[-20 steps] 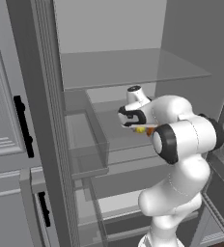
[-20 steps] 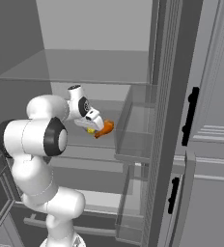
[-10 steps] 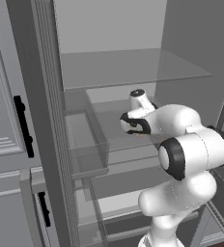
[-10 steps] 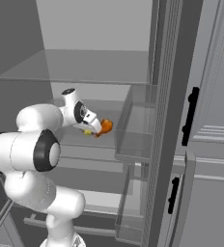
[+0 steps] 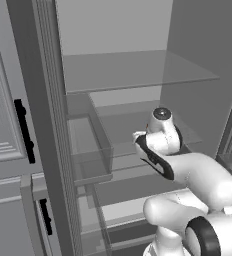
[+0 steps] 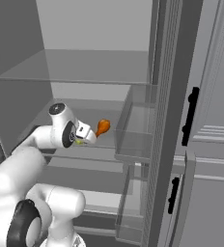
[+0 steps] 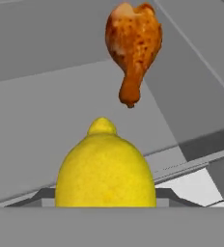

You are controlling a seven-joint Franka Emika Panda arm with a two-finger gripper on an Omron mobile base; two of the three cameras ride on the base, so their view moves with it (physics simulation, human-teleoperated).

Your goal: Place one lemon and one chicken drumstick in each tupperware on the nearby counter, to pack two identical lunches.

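My gripper [image 6: 85,137] is inside an open fridge, just above the middle shelf, and is shut on a yellow lemon [image 7: 104,169]. The lemon sits close to the hand camera and hides the fingertips; a sliver of the lemon [image 6: 80,142] shows under the hand in the right base view. A browned chicken drumstick [image 7: 133,43] lies on the shelf a short way beyond the lemon, bone end toward me. The same drumstick [image 6: 103,127] rests apart from the gripper, farther into the fridge. The tupperware and the counter are out of view.
A glass upper shelf [image 6: 75,67] hangs above the hand. Clear door bins [image 6: 135,135] [image 5: 90,150] flank the opening on both sides. Grey cabinet panels with black handles [image 6: 190,116] stand beside the fridge.
The hand has drawn back from the drumstick toward the fridge opening, with the lemon in it. The elbow has dropped lower. The drumstick has stayed in place on the shelf.
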